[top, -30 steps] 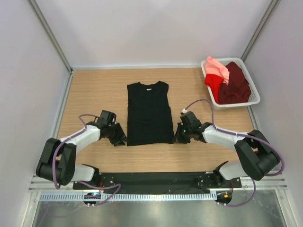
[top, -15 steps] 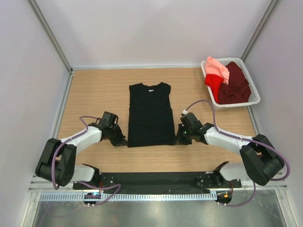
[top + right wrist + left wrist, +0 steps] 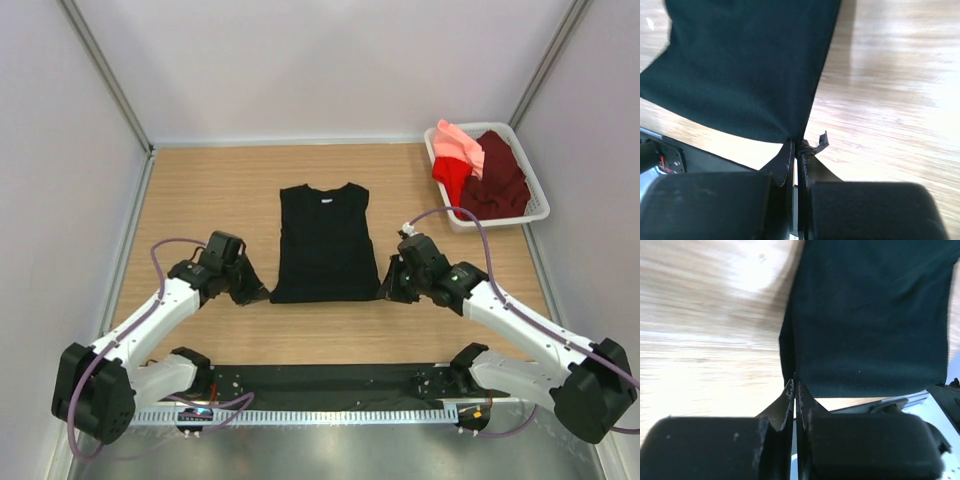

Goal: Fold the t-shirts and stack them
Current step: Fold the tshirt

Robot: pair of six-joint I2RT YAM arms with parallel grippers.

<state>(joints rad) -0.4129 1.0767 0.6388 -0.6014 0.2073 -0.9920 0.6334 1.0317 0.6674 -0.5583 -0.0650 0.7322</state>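
Observation:
A black t-shirt (image 3: pixel 323 240), sleeves folded in, lies collar-away in the middle of the table (image 3: pixel 200 190). My left gripper (image 3: pixel 262 294) is shut on its near left hem corner; the left wrist view shows the cloth (image 3: pixel 870 315) hanging stretched from the pinched fingertips (image 3: pixel 795 386). My right gripper (image 3: pixel 386 290) is shut on the near right hem corner, the black cloth (image 3: pixel 750 65) pulled taut from its tips (image 3: pixel 796 145). The near hem looks raised off the wood. Maroon (image 3: pixel 496 186), red (image 3: pixel 452 176) and salmon-pink (image 3: pixel 458 144) t-shirts sit bunched in the basket.
A white plastic basket (image 3: pixel 492 222) stands at the back right corner, close to the right wall. Grey walls enclose the table on three sides. A black mounting rail (image 3: pixel 320 380) runs along the near edge between the arm bases.
The left gripper has shut on the hem corner. Both arms have risen with the corners, and the shirt now looks shorter and sits slightly further right.

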